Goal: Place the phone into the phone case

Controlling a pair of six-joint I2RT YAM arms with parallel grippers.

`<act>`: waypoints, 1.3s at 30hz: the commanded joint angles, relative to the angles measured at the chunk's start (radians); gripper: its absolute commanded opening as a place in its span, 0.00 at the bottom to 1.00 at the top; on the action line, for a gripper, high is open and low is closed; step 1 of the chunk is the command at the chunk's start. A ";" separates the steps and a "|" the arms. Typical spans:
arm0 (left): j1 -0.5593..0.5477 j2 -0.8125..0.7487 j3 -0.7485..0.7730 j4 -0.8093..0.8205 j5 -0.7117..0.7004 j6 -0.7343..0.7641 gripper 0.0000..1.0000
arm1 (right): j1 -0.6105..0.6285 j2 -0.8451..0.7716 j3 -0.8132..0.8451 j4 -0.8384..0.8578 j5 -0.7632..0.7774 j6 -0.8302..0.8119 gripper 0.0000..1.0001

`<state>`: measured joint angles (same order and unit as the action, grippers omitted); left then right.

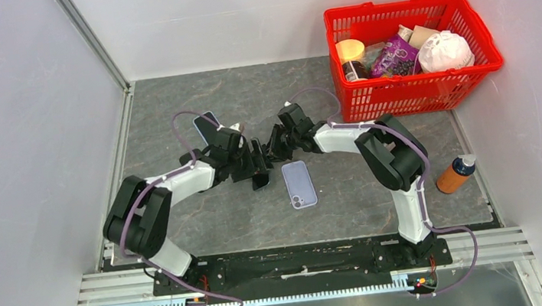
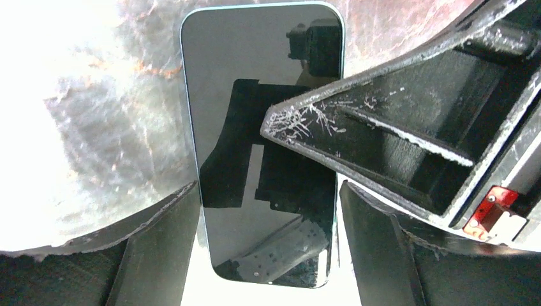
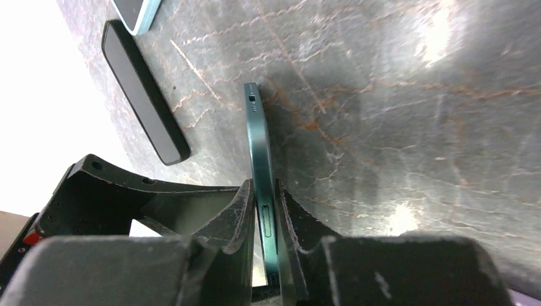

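Right end effector (image 3: 261,194) grips phone (image 3: 258,137) — teal rim, black screen | left end effector (image 2: 268,191) released

Two pincers, left pincer (image 2: 268,245) and right pincer (image 3: 265,210), one red basket (image 1: 419,96), several packaged goods (image 1: 394,54) inside it, one orange bottle (image 1: 455,174), four phone-sized slabs: one teal phone (image 3: 258,153) on edge, one black slab (image 3: 145,92), one blue-rimmed slab (image 3: 137,13), one lavender slab (image 1: 299,184).

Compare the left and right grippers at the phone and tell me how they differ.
Jaws: the right gripper is shut on the phone, while the left gripper is open.
Hold: the right gripper pinches the phone across its thin side. The left gripper's fingers only flank its long edges, with a slim gap showing on one side.
Shared: both are at the same phone.
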<state>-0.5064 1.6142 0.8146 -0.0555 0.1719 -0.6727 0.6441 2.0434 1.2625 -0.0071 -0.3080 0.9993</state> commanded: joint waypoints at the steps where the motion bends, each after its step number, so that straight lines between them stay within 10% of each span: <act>1: -0.020 -0.098 -0.025 -0.056 0.013 -0.017 0.85 | 0.017 0.005 0.011 -0.001 0.000 0.018 0.00; 18: -0.023 -0.357 -0.095 -0.169 -0.058 0.015 0.84 | -0.002 -0.055 0.109 -0.110 0.049 -0.060 0.00; 39: -0.113 -0.249 -0.072 -0.154 -0.157 -0.013 0.68 | -0.048 -0.351 0.066 -0.396 0.231 -0.207 0.00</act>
<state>-0.5529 1.3098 0.7128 -0.2459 0.0731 -0.6693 0.6186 1.8469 1.3251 -0.3359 -0.1589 0.8410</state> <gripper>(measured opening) 0.703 0.170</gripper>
